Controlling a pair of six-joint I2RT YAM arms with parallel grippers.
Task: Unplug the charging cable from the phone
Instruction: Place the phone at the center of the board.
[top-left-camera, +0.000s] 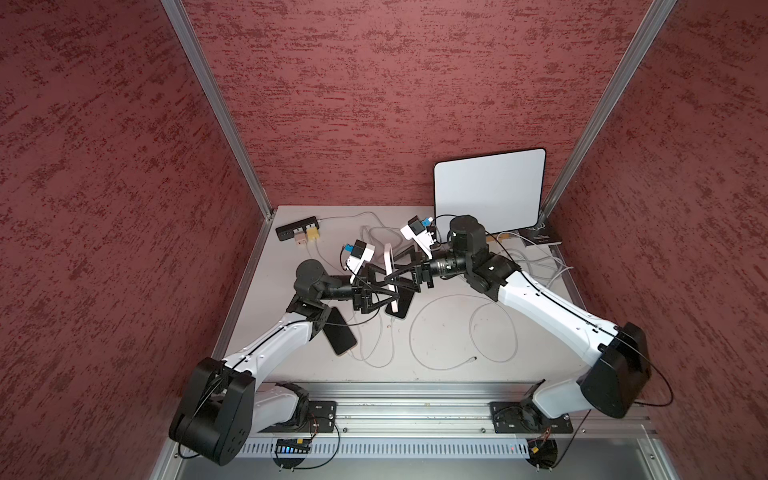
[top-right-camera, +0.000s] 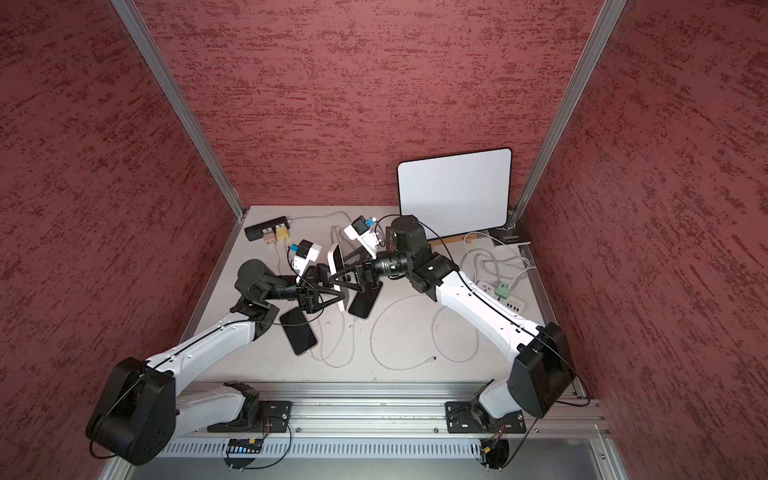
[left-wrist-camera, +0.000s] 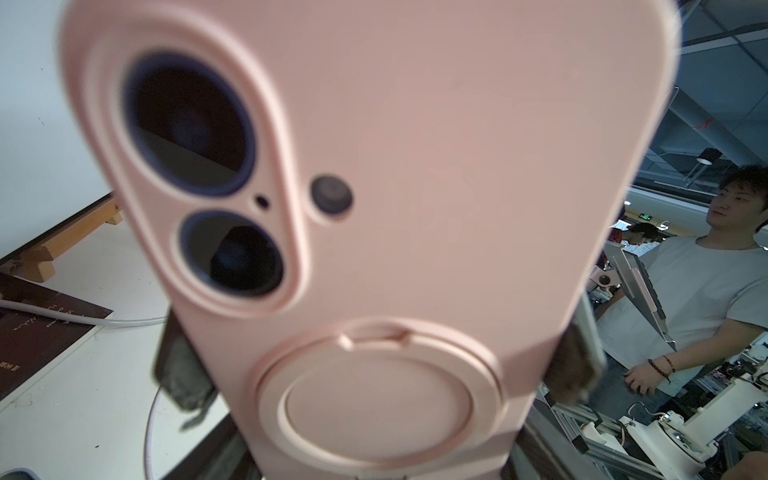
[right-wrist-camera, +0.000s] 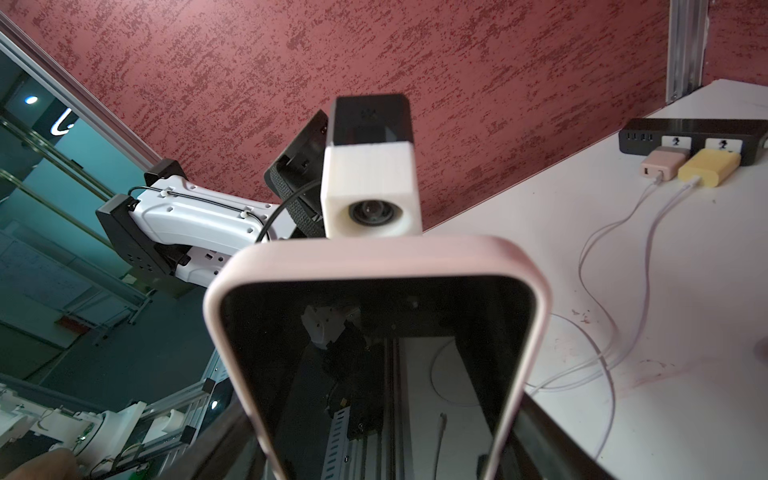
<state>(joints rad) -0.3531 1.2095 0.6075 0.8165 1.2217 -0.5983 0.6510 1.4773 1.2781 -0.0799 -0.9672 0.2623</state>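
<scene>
phone (top-left-camera: 389, 262) in its pink case is held up over the table (top-left-camera: 449, 328), pinched by the left gripper (left-wrist-camera: 378, 370), while the right gripper (right-wrist-camera: 378, 419) sits round it, tight or loose i cannot tell; next, i think, find the hidden plug and pull it out

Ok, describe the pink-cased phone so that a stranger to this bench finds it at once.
Start at the middle of the white table. There the left gripper holds the pink-cased phone up on edge. Its neighbours, the black phone beside the left arm and the dark phone right by it, lie flat and show no pink.
</scene>
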